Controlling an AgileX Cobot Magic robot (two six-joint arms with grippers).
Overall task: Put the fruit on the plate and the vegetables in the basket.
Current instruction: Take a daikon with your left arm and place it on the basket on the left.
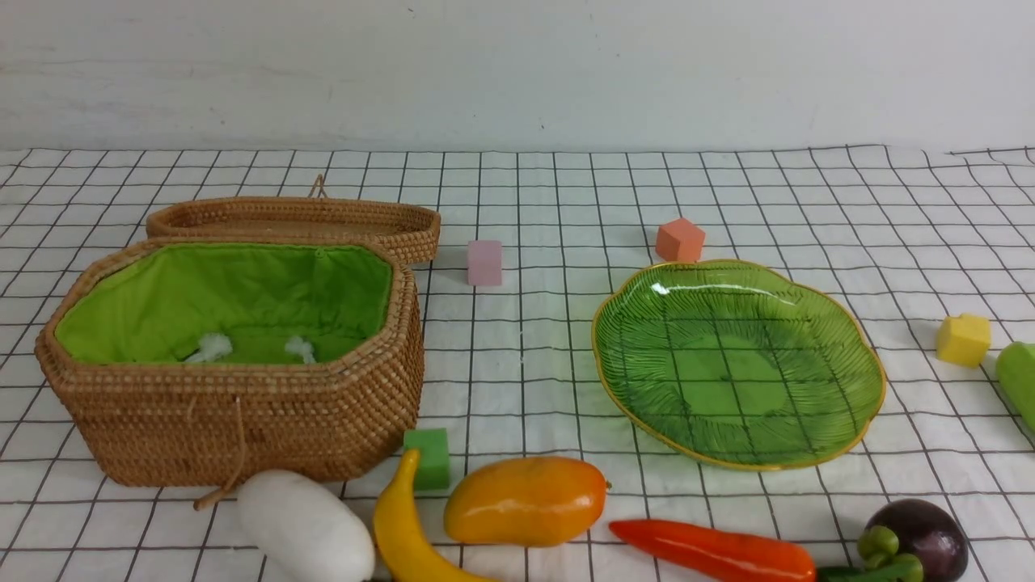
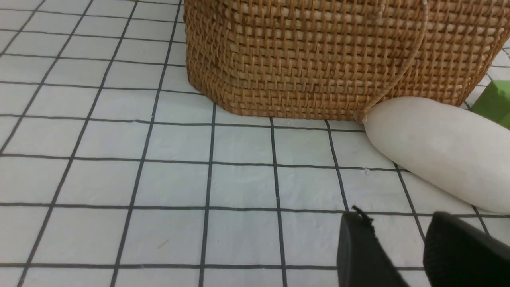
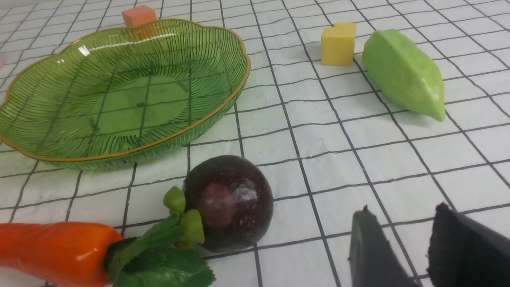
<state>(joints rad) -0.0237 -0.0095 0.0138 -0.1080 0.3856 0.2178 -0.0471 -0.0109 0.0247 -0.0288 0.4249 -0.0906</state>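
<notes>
The open basket stands at the left, its green lining bare. The empty green plate sits right of centre. Along the near edge lie the white radish, banana, mango, red-orange pepper and purple mangosteen. The green gourd lies at the far right. Neither arm shows in the front view. My left gripper hovers open over the cloth, close to the radish. My right gripper is open too, beside the mangosteen, nothing between its fingers.
The basket's lid lies flat behind it. Foam cubes are scattered about: pink, orange, yellow next to the gourd, green between basket and banana. A white wall closes the back of the checked tablecloth.
</notes>
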